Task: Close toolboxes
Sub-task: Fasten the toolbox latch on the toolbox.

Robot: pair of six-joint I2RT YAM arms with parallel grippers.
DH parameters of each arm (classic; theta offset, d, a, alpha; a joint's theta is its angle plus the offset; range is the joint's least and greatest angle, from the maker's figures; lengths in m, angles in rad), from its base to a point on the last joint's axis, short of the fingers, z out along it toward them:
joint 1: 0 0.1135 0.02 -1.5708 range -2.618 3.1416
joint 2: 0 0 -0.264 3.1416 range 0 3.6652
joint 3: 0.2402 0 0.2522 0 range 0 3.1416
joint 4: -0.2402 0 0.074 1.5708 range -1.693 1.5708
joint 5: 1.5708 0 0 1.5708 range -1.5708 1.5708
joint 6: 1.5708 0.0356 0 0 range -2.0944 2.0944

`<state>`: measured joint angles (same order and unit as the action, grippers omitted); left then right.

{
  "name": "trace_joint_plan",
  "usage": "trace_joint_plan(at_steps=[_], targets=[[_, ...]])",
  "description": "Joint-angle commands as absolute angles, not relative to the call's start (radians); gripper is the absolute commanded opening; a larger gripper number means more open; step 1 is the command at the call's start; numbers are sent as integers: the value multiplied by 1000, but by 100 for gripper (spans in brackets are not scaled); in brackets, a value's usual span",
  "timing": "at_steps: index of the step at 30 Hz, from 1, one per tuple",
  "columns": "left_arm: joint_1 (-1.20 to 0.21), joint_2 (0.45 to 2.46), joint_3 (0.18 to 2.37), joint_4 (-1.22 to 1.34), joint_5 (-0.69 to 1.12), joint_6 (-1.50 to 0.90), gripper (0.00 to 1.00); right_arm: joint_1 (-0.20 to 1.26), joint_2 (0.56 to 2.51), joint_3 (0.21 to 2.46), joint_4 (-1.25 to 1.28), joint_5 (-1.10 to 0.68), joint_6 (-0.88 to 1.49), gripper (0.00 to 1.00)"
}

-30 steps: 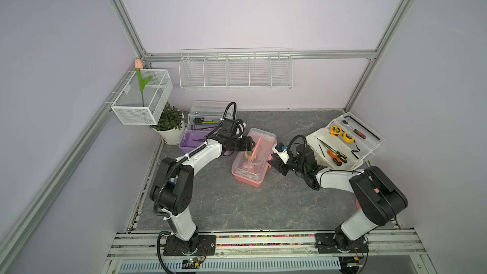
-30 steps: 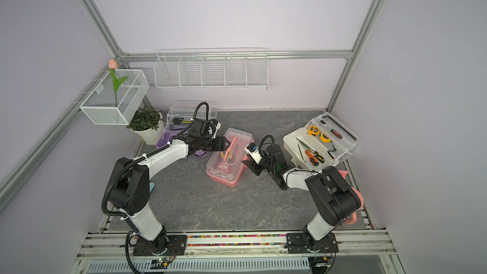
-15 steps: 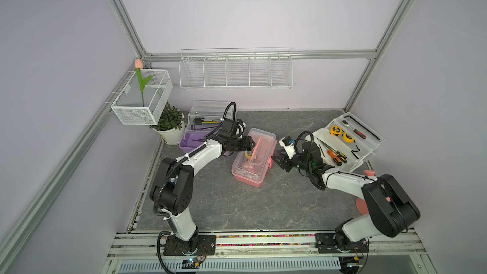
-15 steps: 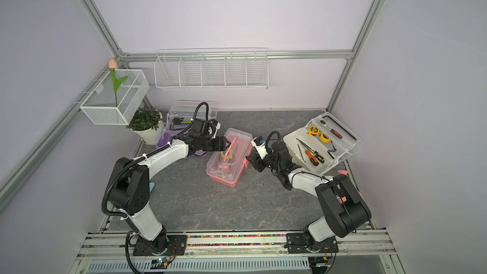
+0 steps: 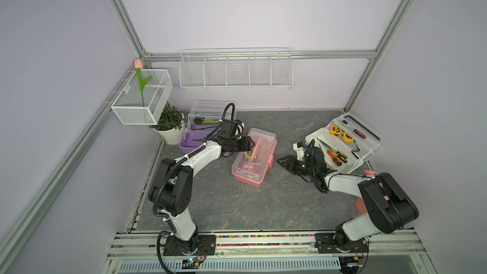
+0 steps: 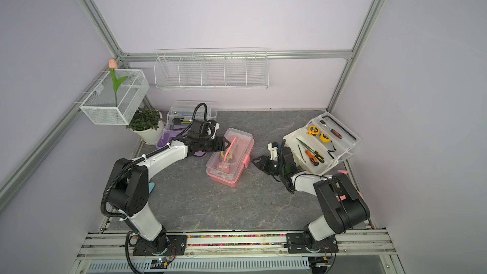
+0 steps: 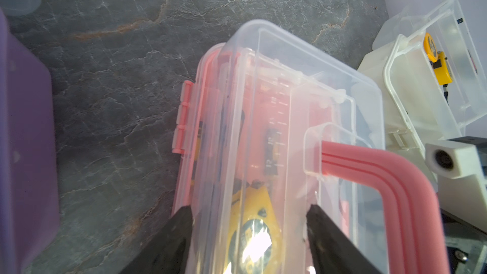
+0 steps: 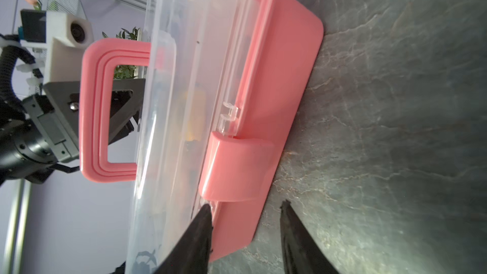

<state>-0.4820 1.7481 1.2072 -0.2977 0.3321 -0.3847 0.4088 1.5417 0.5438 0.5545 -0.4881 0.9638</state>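
The pink toolbox point(image 5: 250, 172) lies mid-table with its clear lid point(image 7: 276, 80) down and its pink handle point(image 8: 92, 112) upright. Its pink latch point(image 8: 234, 167) sticks out from the side. My left gripper point(image 5: 250, 144) is open, its fingertips point(image 7: 184, 220) at the lid's left long side. My right gripper point(image 5: 283, 160) is open beside the latch side, one fingertip point(image 8: 208, 208) close to the lid rim under the latch. The purple toolbox point(image 5: 188, 143) stands open at the back left. At the right, the white toolbox point(image 5: 312, 138) is open and shows tape measures and screwdrivers.
A potted plant point(image 5: 170, 125) stands beside the purple toolbox, under a wire basket point(image 5: 142, 101) holding a tulip. A long wire basket point(image 5: 235, 72) hangs on the back wall. A pink object point(image 5: 361, 204) is partly hidden behind my right arm.
My right gripper has drawn back a little to the right, away from the pink toolbox's latch side. The left arm and the toolboxes have not moved.
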Motion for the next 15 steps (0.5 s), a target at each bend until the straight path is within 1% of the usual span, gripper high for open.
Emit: trace_joint_plan(at_steps=[1,4,8,15], targets=[[-500,1816,1134,-487,356,-395,69,426,1583,542,754,-505,1198,44],[-500,1822,1137,-483,356,-395,68,435,1655,540,906,-502,1294,42],[-500,1820,1141,-491,351,-391,67,439,1731,534,1017,-497,1347,40],[-500,1819,1137,-494,343,-390,65,450,1744,512,1040,-482,1359,39]])
